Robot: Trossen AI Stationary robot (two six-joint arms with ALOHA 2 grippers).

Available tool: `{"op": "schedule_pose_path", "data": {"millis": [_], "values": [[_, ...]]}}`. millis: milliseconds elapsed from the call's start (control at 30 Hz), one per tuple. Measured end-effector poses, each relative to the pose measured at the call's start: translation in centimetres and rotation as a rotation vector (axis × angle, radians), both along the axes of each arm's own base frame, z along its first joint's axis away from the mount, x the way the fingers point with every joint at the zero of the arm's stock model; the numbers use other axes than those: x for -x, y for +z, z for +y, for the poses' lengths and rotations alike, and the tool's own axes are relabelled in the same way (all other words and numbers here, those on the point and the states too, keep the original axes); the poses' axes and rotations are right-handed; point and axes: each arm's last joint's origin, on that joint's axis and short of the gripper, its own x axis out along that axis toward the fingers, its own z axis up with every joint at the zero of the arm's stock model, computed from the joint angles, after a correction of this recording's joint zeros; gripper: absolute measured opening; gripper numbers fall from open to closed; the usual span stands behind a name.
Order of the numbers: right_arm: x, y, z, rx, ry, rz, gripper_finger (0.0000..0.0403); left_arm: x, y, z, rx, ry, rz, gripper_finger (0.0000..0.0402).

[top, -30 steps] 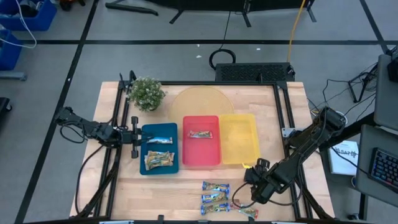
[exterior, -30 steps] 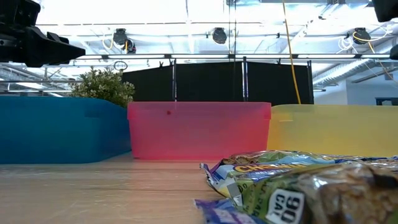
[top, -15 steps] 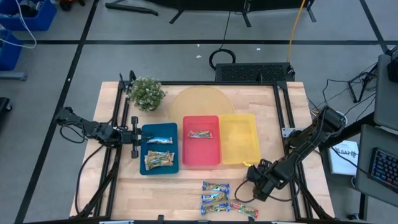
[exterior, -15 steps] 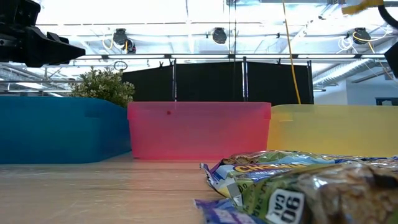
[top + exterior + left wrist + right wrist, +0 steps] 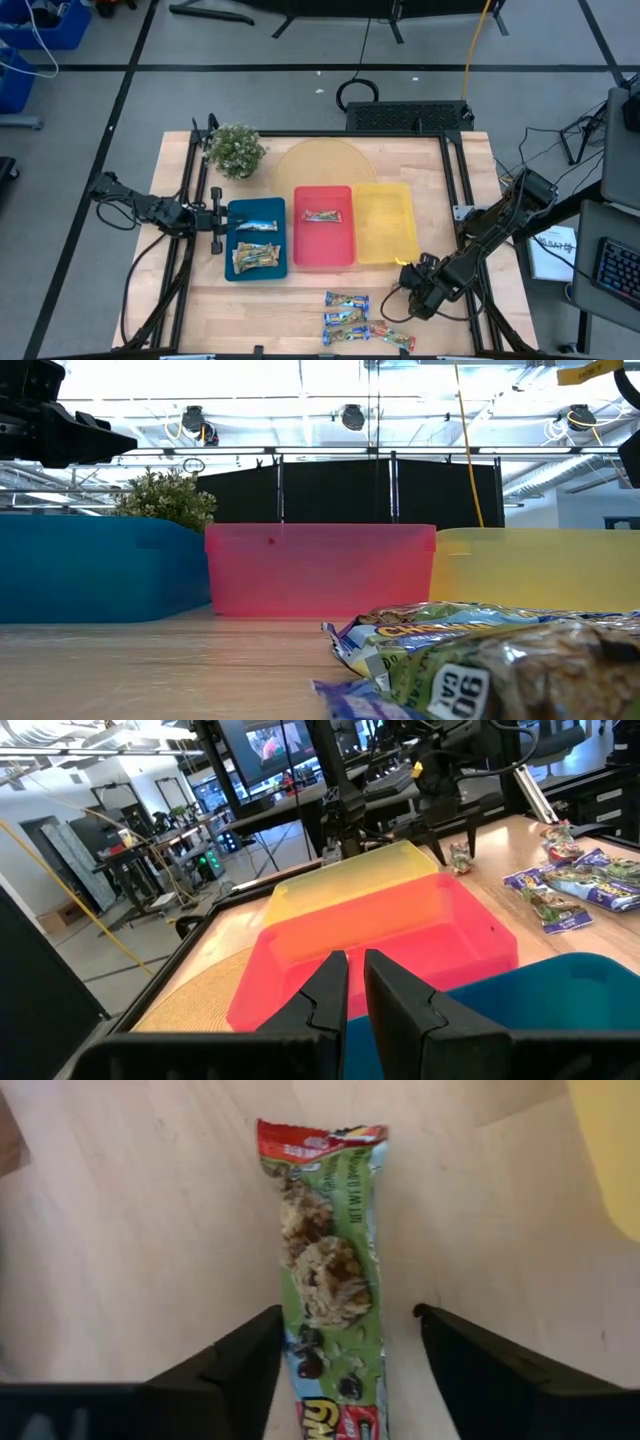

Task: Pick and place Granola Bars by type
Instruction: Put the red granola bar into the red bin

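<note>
My right gripper [image 5: 412, 290] is down at the table top, partly open and closing, near the table's near right, beside the yellow tray's near corner. In the right wrist view its fingers [image 5: 347, 1315] stand on either side of a red-and-green granola bar [image 5: 328, 1270] without touching it; the bar lies flat on the wood [image 5: 393, 338]. Three tan-and-green and blue bars [image 5: 345, 317] lie just left of it, and they fill the low view's foreground [image 5: 480, 660]. My left gripper [image 5: 352, 970], fingers nearly together, waits at the blue tray's left edge [image 5: 216, 222].
Blue tray [image 5: 233, 270] holds a blue bar and tan-and-green bars. Red tray [image 5: 300, 255] holds one red-and-green bar [image 5: 322, 215]. Yellow tray [image 5: 385, 225] sits right of it. A potted plant [image 5: 236, 150] and a round mat [image 5: 320, 165] are toward the far edge.
My right gripper has come down to the table over the red-and-green bar and is starting to close. The bars on the table have kept their places.
</note>
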Motion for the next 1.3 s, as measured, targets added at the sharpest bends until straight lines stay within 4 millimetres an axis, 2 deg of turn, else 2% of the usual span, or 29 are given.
{"op": "schedule_pose_path", "data": {"millis": [267, 367, 533, 600, 733, 833, 1000, 1100, 1200, 1300], "values": [[-0.1, 0.1, 0.0, 0.007, -0.003, 0.002, 0.0117, 0.0, 0.0, 0.0, 0.001, 0.000, 0.000, 0.0047], [-0.6, 1.0, 0.6, -0.031, 0.023, -0.036, 0.0096, 0.0, 0.0, 0.0, 0.001, 0.000, 0.000, 0.0047], [-1.7, 3.4, 1.2, -0.098, 0.062, -0.119, 0.0104, 0.0, 0.0, 0.0, 0.002, 0.000, 0.000, 0.0047], [-2.6, 5.1, 1.4, -0.115, 0.073, -0.202, 0.0107, 0.0, 0.0, 0.0, 0.000, 0.000, 0.000, 0.0047], [-4.9, 8.0, 1.7, -0.090, 0.181, -0.365, 0.0096, 0.0, 0.0, 0.0, 0.000, -0.001, -0.001, 0.0047], [-7.6, 11.3, 1.6, -0.085, 0.261, -0.488, 0.0087, 0.0, 0.0, 0.0, -0.006, 0.001, -0.002, 0.0047], [-12.5, 15.3, -1.1, -0.003, 0.355, -0.558, 0.0083, 0.0, 0.0, 0.0, -0.024, 0.002, -0.004, 0.0047], [-15.5, 16.7, -3.6, 0.025, 0.384, -0.559, 0.0082, 0.0, 0.0, 0.0, -0.027, 0.003, -0.005, 0.0047], [-18.3, 15.8, -6.5, 0.047, 0.373, -0.512, 0.0081, 0.0, 0.0, 0.0, -0.039, 0.005, -0.004, 0.0047], [-20.6, 13.4, -9.5, 0.076, 0.332, -0.428, 0.0081, 0.0, 0.0, 0.0, -0.052, 0.005, -0.004, 0.0047]]}}
